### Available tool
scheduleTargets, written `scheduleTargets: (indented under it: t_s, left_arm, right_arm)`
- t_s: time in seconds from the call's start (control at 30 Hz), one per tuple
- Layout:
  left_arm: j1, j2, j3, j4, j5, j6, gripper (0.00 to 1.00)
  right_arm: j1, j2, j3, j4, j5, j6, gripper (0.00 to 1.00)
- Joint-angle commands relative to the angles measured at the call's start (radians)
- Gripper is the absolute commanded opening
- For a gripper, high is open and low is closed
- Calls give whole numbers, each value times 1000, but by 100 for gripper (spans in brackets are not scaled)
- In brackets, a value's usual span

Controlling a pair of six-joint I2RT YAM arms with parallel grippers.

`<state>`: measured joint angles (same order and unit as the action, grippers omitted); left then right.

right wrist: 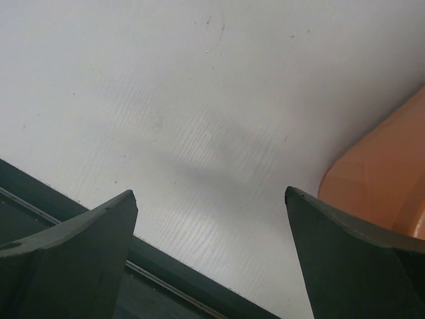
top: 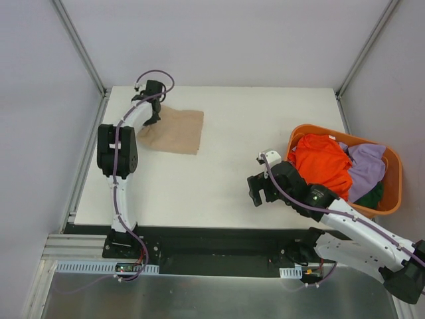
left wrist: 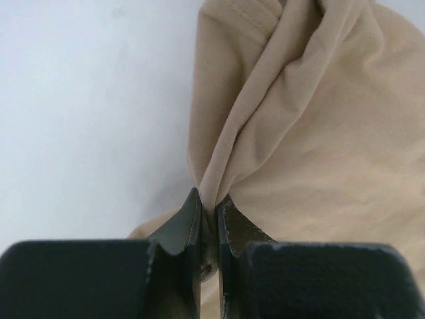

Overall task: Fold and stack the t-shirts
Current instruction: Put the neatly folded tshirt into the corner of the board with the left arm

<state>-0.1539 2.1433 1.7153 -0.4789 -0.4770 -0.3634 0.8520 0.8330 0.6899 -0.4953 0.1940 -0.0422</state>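
Observation:
A tan t-shirt [top: 176, 131] lies folded at the far left of the white table [top: 226, 179]. My left gripper [top: 153, 118] is at its left edge, shut on a pinched fold of the tan cloth [left wrist: 292, 119], which bunches up from the fingertips [left wrist: 189, 216]. An orange t-shirt [top: 323, 164], a lavender one [top: 366, 167] and a dark green one [top: 373, 195] lie heaped in the orange basket [top: 393, 173] at the right. My right gripper [top: 261, 191] is open and empty, low over the table's near edge just left of the basket [right wrist: 382, 179].
Metal frame posts [top: 78, 43] stand at the table's far corners. A dark rail [top: 199, 232] runs along the near edge, also seen in the right wrist view [right wrist: 60, 199]. Bare table surface lies between the tan shirt and the basket.

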Motion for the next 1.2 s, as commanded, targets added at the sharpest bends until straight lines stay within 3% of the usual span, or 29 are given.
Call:
scheduleTargets:
  t_s: [0.0, 0.33, 0.67, 0.87, 1.03, 1.07, 1.1, 1.17]
  left_arm:
    - [115, 73, 203, -56, -77, 199, 0]
    - [292, 240, 536, -61, 43, 435, 0]
    - [317, 349, 704, -61, 93, 445, 0]
    - [320, 359, 702, -61, 84, 422, 0]
    - [320, 327, 682, -63, -15, 376, 34]
    - [320, 307, 670, -63, -9, 367, 46]
    - [317, 278, 661, -61, -2, 366, 64]
    - [318, 227, 650, -63, 21, 328, 80]
  right_arm:
    - [-7, 17, 17, 4, 35, -12, 96]
    - [-16, 109, 3, 9, -8, 41, 96]
    - [-19, 169, 23, -5, -18, 117, 96]
    - [-19, 153, 19, -8, -13, 142, 96]
    - [-19, 138, 17, -6, 5, 159, 96]
    - [-19, 137, 19, -11, 13, 159, 96]
    - [-21, 133, 23, -15, 19, 157, 96]
    - [-19, 132, 37, -25, 24, 157, 96]
